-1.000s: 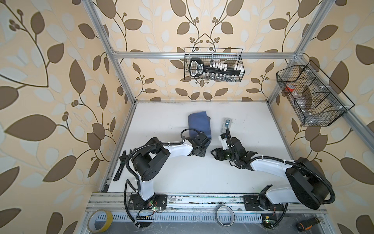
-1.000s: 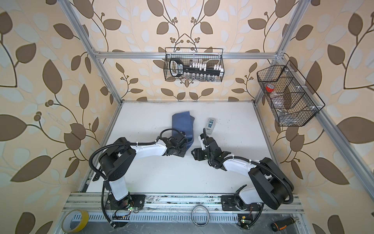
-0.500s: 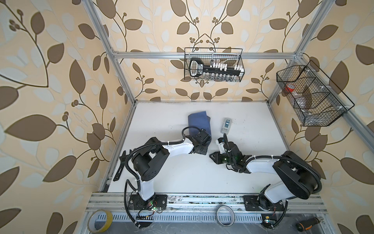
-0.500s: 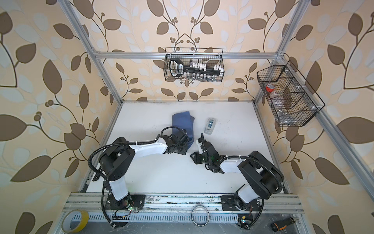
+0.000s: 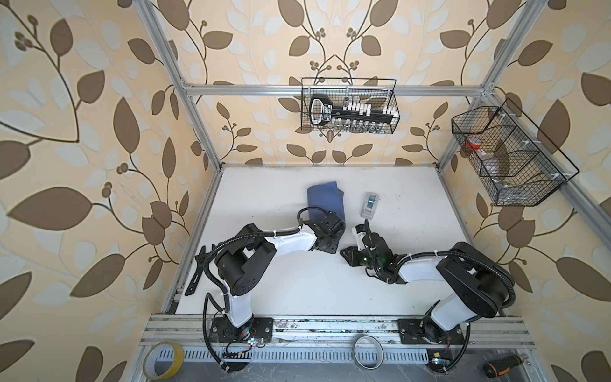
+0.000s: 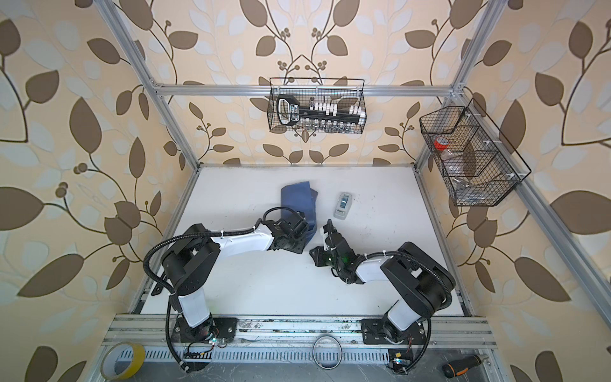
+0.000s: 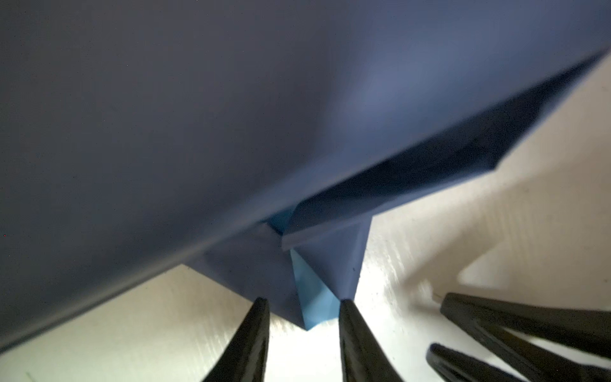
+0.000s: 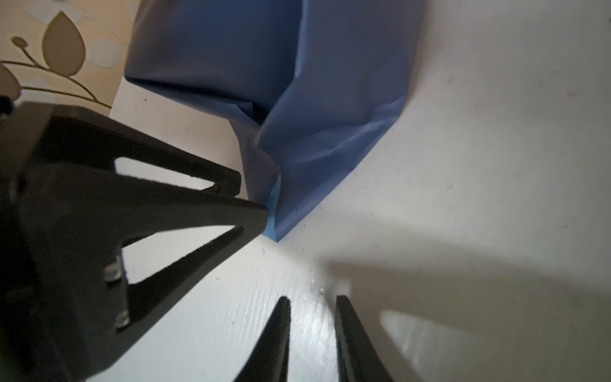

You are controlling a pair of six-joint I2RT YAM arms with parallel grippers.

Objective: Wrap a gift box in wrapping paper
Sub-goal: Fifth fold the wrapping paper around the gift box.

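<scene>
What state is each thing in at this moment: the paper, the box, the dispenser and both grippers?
wrapping paper: folded into a bundle, dark face out, one pointed end flap sticking out.
gift box: not visible; cannot tell.
tape dispenser: lying on the table, apart from the paper, untouched.
left gripper: open, fingertips either side of the flap's tip.
right gripper: slightly open, empty, over bare table.

Front: bare table here, wide passage.
Middle: left gripper and right gripper crowd the paper corner.
Back right: tape dispenser beside paper, narrow gap.
</scene>
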